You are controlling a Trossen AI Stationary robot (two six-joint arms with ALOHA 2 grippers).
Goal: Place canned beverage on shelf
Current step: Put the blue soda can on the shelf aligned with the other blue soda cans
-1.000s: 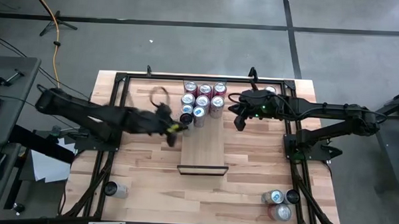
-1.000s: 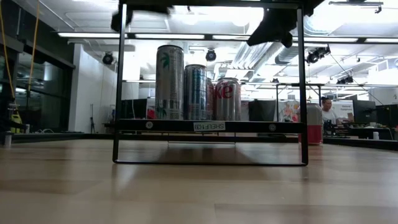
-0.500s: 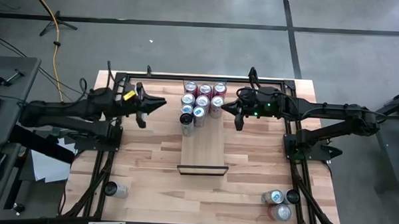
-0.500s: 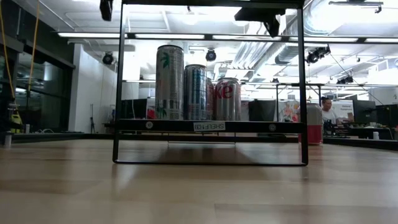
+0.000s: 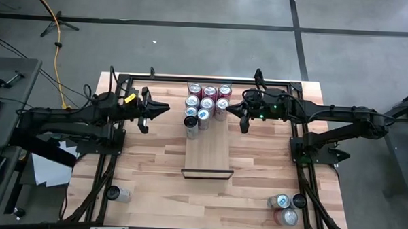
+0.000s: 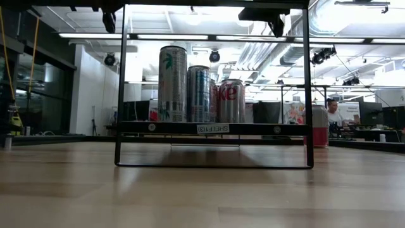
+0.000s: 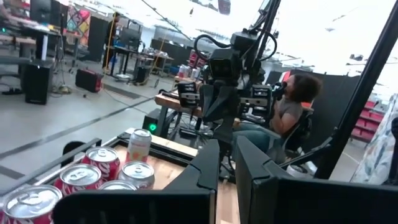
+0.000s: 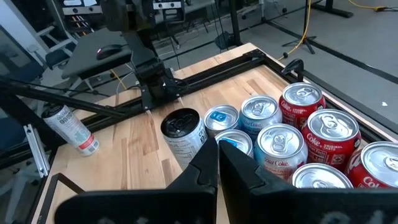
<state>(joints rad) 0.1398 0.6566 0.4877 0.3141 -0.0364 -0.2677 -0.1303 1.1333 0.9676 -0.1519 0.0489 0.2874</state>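
Observation:
The shelf (image 5: 207, 155) is a narrow light-wood board on a black wire frame in the middle of the table. Several cans (image 5: 207, 101) stand upright in a cluster at its far end, red and silver ones. A dark-topped can (image 5: 190, 121) stands at the cluster's near left corner. In the low view the cans (image 6: 197, 85) stand on the shelf board (image 6: 212, 128). My left gripper (image 5: 165, 107) hovers shut to the left of the cluster, pointing at it. My right gripper (image 5: 231, 109) hovers shut to the cluster's right, above the cans (image 8: 280, 143).
One can (image 5: 119, 193) stands at the near left of the table, and three cans (image 5: 286, 207) are grouped at the near right. A black frame (image 5: 205, 79) runs along the table's far edge and down both sides. A person (image 7: 291, 106) sits beyond the table.
My left gripper has drawn back from beside the dark-topped can toward the table's left edge and turned from slanting down to about level, staying shut. My right gripper has tipped up a little in place. The cans have kept still on the shelf.

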